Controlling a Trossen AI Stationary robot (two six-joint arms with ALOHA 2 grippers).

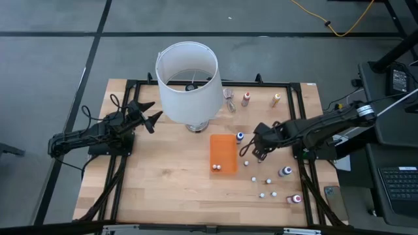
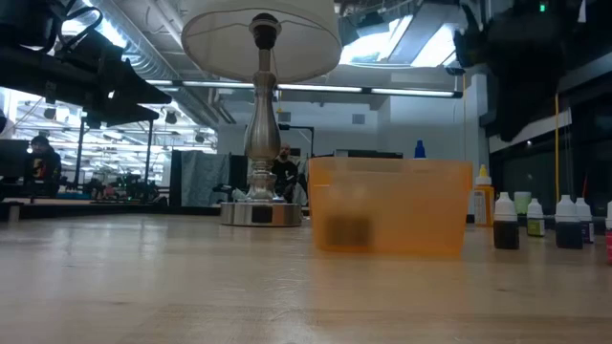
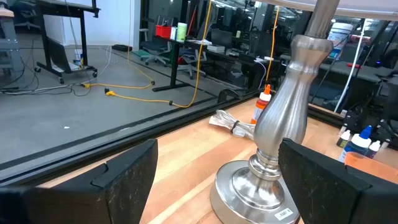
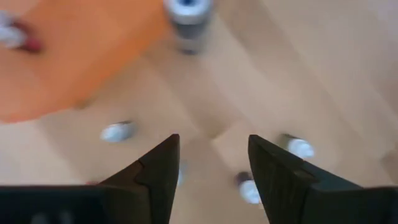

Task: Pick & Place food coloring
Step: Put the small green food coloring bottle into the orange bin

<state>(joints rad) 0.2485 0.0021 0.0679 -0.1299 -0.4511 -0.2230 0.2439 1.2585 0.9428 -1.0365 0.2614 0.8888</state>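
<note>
Two dark fingers of your right gripper [image 4: 211, 168] stood apart, pinching nothing, above tiny white-capped food coloring bottles [image 4: 301, 148] beside the flat orange plastic tray [image 1: 223, 153]. The high view showed two bottles inside that tray. Your left gripper [image 1: 149, 112] waited spread by the white-shaded metal lamp [image 1: 188, 78].

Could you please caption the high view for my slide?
Right tool hovers open beside orange tray, among scattered food coloring bottles.
</note>
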